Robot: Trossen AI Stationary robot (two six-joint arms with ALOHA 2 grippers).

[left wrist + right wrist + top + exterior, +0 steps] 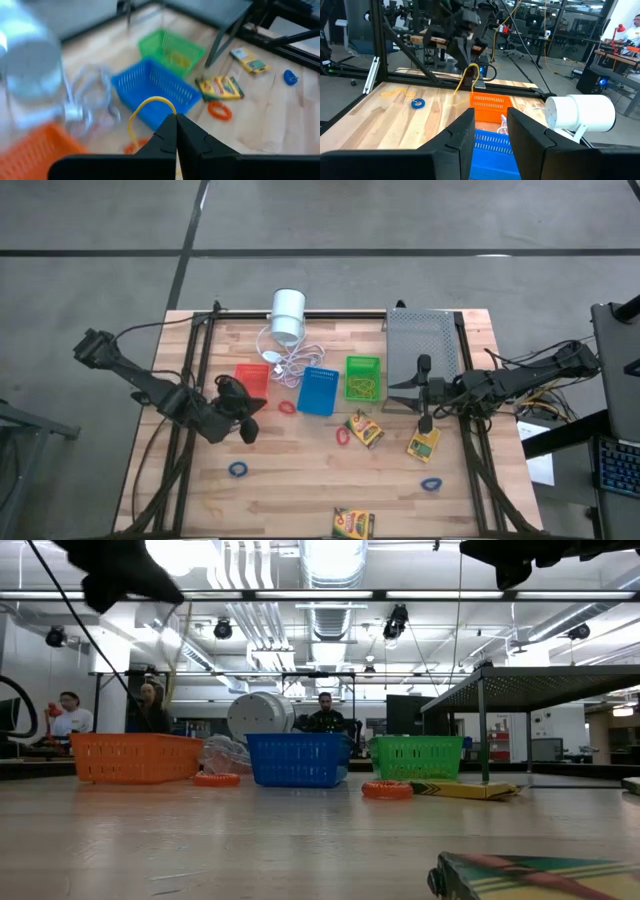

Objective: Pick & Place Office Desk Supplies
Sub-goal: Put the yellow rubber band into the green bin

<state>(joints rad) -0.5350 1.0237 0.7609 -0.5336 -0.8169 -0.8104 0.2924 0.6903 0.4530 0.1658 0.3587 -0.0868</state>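
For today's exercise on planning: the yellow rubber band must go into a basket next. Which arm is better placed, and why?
Left. The left gripper is shut on the yellow rubber band, beside the red-orange basket and the blue basket. The right gripper is open, holds nothing and hangs by the green basket.

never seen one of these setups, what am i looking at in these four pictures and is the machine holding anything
It is a robot with two dark arms at a wooden table, each ending in a two-finger pincer. One picture looks straight down, one looks level across the tabletop, and two come from cameras on the wrists.

On the table are an orange basket, a blue basket and a green basket, crayon boxes, small rubber bands, a white cylinder with its cord, and a grey metal tray.

The left pincer is shut on a thin yellow band, lifted above the table near the orange basket. The right pincer is open and holds nothing, beside the green basket.
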